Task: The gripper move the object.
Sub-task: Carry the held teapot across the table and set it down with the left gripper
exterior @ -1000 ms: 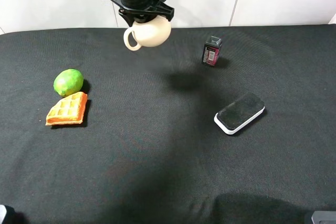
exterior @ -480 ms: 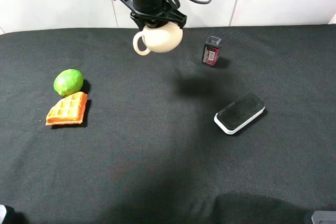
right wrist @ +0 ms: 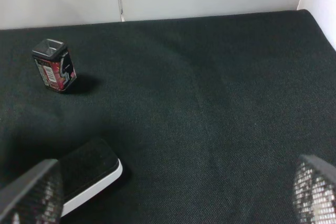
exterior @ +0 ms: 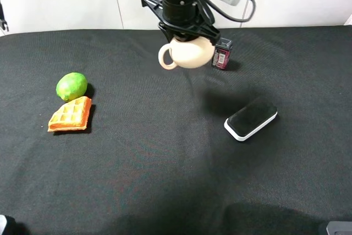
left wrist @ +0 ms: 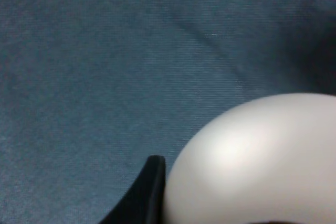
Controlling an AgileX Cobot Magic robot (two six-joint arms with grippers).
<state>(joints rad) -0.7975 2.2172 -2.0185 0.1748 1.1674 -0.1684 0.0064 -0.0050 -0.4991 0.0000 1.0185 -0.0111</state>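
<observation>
Jaws of the left gripper (exterior: 186, 32) are clamped on the cream teapot (exterior: 190, 53), which hangs over the black cloth (exterior: 165, 163) at upper centre of the high view. The right gripper (right wrist: 173, 190) gapes wide, empty. An eraser (exterior: 251, 118) lies right of centre. The small box (exterior: 221, 53) beside the teapot bears a red label, its writing unreadable.

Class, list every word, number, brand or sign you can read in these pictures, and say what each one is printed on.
No text here can be read.
The small box has a red label with printing on it, but the printing is too small and blurred to read in either view.
The teapot, eraser, lime and waffle show no markings.
</observation>
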